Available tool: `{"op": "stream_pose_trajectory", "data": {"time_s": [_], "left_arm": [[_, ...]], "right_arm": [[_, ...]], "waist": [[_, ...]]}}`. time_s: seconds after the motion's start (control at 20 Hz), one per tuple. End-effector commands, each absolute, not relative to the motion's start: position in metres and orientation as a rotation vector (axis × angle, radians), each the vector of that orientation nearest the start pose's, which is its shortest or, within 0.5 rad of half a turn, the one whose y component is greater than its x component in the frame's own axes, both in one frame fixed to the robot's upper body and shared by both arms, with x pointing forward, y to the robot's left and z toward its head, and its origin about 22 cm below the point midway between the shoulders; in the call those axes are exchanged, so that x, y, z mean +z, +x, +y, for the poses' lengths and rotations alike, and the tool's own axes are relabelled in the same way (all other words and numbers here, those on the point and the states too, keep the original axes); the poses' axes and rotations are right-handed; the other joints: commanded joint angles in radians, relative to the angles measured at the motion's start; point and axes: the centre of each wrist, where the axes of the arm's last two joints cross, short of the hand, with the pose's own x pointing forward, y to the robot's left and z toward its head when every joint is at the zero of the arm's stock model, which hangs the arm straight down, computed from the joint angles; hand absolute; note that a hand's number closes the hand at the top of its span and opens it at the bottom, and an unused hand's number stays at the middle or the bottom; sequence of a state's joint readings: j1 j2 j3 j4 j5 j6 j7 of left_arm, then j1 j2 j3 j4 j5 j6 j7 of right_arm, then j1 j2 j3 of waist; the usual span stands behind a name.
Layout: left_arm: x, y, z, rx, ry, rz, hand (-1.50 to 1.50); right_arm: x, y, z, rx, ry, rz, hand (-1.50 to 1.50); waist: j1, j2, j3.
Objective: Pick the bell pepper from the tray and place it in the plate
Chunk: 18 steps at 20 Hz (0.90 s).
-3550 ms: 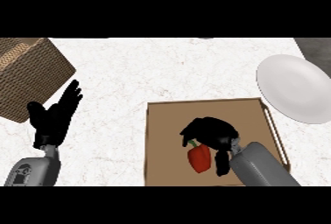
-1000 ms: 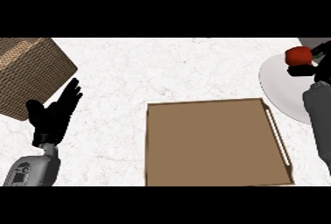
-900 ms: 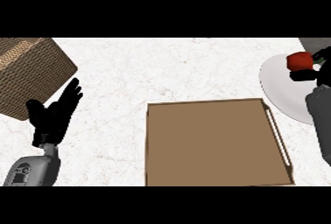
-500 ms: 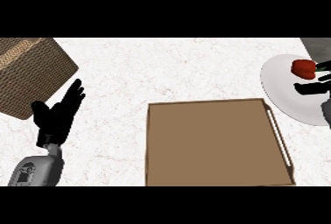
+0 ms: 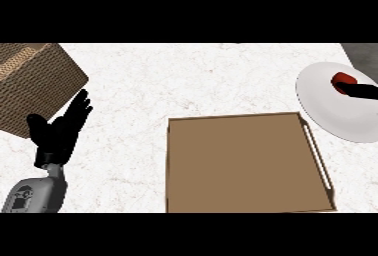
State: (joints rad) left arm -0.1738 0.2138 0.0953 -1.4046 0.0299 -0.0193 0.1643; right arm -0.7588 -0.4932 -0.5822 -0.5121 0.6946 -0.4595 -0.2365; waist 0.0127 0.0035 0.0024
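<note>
The red bell pepper (image 5: 340,79) lies on the white plate (image 5: 332,112) at the right edge of the counter. Of my right hand (image 5: 363,91) only a straight black finger shows, reaching in from the right edge and lying against the pepper's lower right side, not curled round it. The brown tray (image 5: 244,165) sits in the middle foreground with nothing in it. My left hand (image 5: 60,132) rests open at the left, fingers up, well away from tray and plate.
A brown woven box (image 5: 33,82) stands at the upper left, just behind my left hand. White marbled counter (image 5: 192,80) stretches between box, tray and plate. The counter's right edge runs just past the plate.
My right hand carried the pepper from the tray over to the plate, set it down there, and has drawn back toward the right edge. The left hand has stayed put.
</note>
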Motion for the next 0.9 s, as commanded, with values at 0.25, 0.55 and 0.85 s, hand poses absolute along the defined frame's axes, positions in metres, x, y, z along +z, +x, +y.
{"op": "stream_pose_trajectory", "data": {"time_s": [0.25,0.55,0.85], "left_arm": [[0.014,0.269,0.299,-0.069,0.177,-1.394,0.00],[0.005,0.275,0.300,-0.064,0.162,-1.408,0.00],[0.010,0.278,0.286,-0.089,0.179,-1.399,0.00]], "right_arm": [[0.089,0.382,-0.413,-0.234,-0.906,-1.636,-1.50],[0.077,0.358,-0.442,-0.279,-0.694,-1.610,-1.50],[0.065,0.323,-0.467,-0.244,-0.755,-1.650,-1.50]], "waist": [[-0.029,-0.018,-0.003],[-0.019,-0.005,-0.003],[-0.012,-0.003,-0.002]]}}
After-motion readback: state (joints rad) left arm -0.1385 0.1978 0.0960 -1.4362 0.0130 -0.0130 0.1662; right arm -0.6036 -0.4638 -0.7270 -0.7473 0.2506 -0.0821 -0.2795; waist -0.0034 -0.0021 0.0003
